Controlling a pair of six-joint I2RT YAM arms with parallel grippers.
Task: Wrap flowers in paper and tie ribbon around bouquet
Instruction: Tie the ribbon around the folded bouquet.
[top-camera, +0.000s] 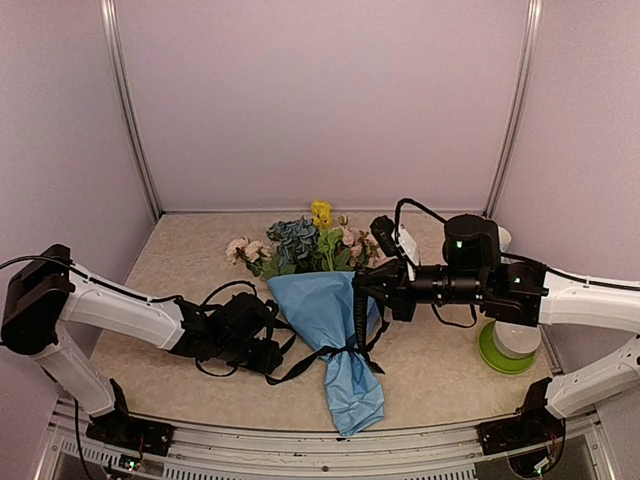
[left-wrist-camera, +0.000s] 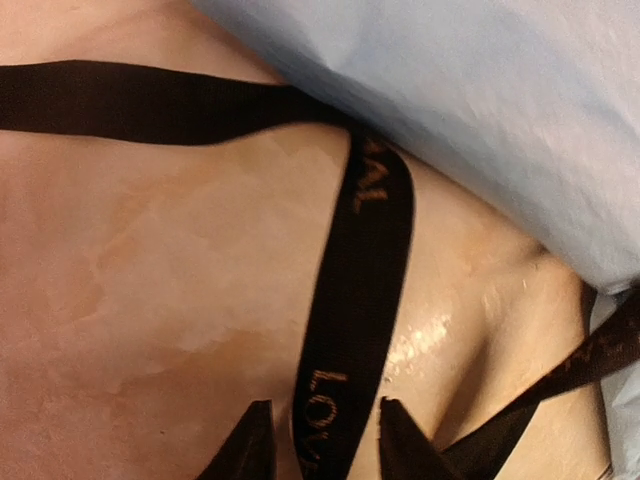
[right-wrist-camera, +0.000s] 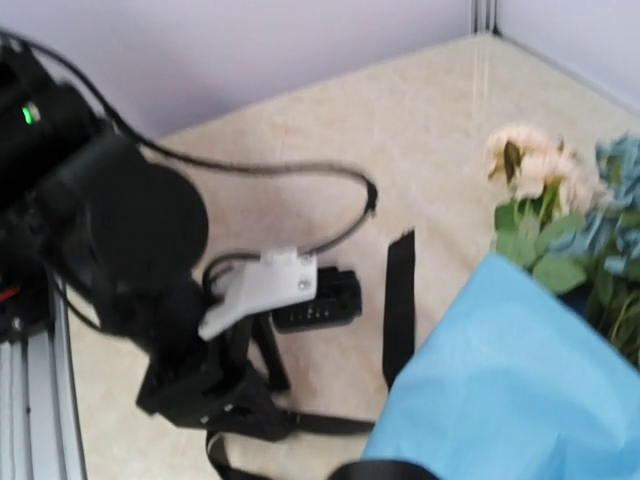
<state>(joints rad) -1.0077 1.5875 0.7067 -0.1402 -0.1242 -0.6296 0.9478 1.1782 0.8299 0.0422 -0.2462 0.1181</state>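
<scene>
Tying ribbon (left-wrist-camera: 360, 250) round bouquet (top-camera: 330, 315): clenching one strand in right gripper (top-camera: 370, 288), straddling another with left gripper (left-wrist-camera: 325, 440) parted; probably needing closing, pulling taut

The bouquet (top-camera: 325, 310) lies on the bench (top-camera: 180, 270), blooms toward the back wall (top-camera: 320, 100), black ribbon (top-camera: 345, 350) crossing its cone, one strand running to the right end effector (top-camera: 365, 287).

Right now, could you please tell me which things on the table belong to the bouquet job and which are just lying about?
Job: flowers, blue paper wrapped round their stems, black ribbon across the paper.
Lying about: white bowl sitting on a green plate.
</scene>
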